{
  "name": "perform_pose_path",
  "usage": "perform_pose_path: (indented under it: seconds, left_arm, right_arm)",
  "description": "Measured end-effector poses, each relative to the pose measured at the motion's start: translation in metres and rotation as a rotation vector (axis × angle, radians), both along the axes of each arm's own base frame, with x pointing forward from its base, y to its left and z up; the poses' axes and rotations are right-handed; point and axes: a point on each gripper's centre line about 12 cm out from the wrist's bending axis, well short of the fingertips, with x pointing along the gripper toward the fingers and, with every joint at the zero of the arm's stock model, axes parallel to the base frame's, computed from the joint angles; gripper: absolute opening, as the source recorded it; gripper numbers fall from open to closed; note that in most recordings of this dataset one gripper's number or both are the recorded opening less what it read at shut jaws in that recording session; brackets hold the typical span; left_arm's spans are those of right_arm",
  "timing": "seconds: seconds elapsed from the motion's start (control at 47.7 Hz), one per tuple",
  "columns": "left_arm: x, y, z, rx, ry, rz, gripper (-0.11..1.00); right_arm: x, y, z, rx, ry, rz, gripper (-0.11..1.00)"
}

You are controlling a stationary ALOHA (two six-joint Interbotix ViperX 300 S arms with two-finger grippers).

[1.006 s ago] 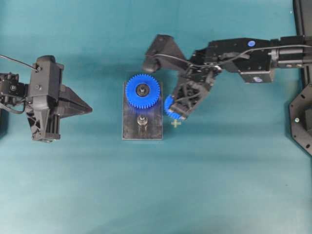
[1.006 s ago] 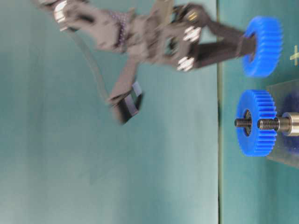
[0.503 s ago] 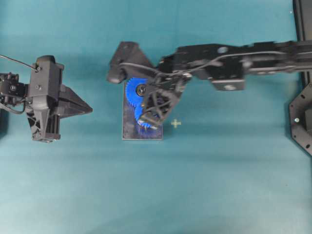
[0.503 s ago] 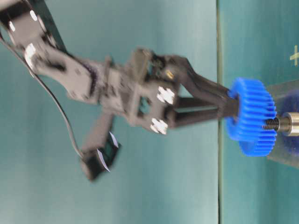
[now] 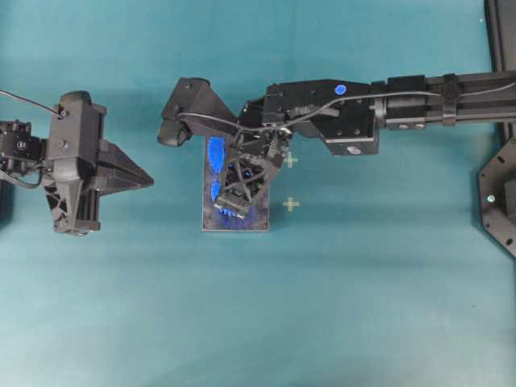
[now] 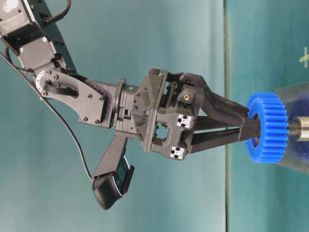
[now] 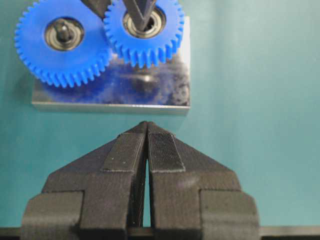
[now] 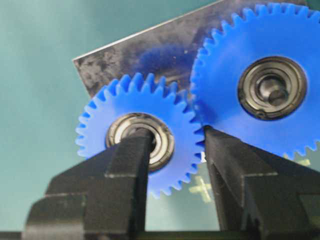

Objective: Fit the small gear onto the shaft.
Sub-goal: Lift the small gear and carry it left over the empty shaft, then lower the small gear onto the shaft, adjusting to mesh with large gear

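The small gear point(image 8: 137, 137) sits low and left of centre in the right wrist view, pinched by the right hand point(image 8: 172, 150). One finger reaches through or over the metal-ringed centre hole and the other presses on the toothed rim, so the hand is partly closed around one side of the gear's ring.

In the table-level view the gear point(image 6: 267, 127) is at the right edge, on the line of the shaft point(image 6: 300, 128), whose collar shows just beyond the gear's far face. Whether the bore is already over the peg's tip cannot be told from here.

In the left wrist view the small gear point(image 7: 145, 31) lies at the top centre, its teeth touching or meshing with those of the larger blue gear point(image 7: 62, 42) beside it, above the grey metal plate point(image 7: 150, 92).

The left hand point(image 7: 146, 150) is closed on nothing and stays well apart above the tabletop point(image 5: 363, 306).

The gear looks like light, stiff moulded plastic with a smooth metal bearing. It should not deform under the fingers, but the teeth give an uneven, rather slippery hold. Gripping bore to rim, as now, seems secure, though the inner finger may block the peg, and tooth clashes could tilt the gear as it goes down.
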Motion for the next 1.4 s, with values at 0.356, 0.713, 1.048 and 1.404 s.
perform_pose_path:
  seconds: [0.356,0.713,1.048,1.404]
  left_arm:
    - [0.0,0.0,0.0,0.0,-0.002,0.0,0.0]
    - [0.0,0.0,0.0,-0.005,-0.003,0.002,0.0]
    - [0.0,-0.001,0.0,-0.005,-0.003,0.0,0.0]
    - [0.0,-0.001,0.0,-0.005,-0.003,0.0,0.0]
  right_arm:
    - [-0.002,0.0,0.0,0.003,0.021,0.001,0.35]
    - [-0.004,0.001,-0.001,-0.01,0.05,0.016,0.66]
    - [0.002,0.0,0.012,-0.019,0.029,0.022,0.65]
    - [0.019,0.008,0.019,-0.026,0.011,0.067,0.07]
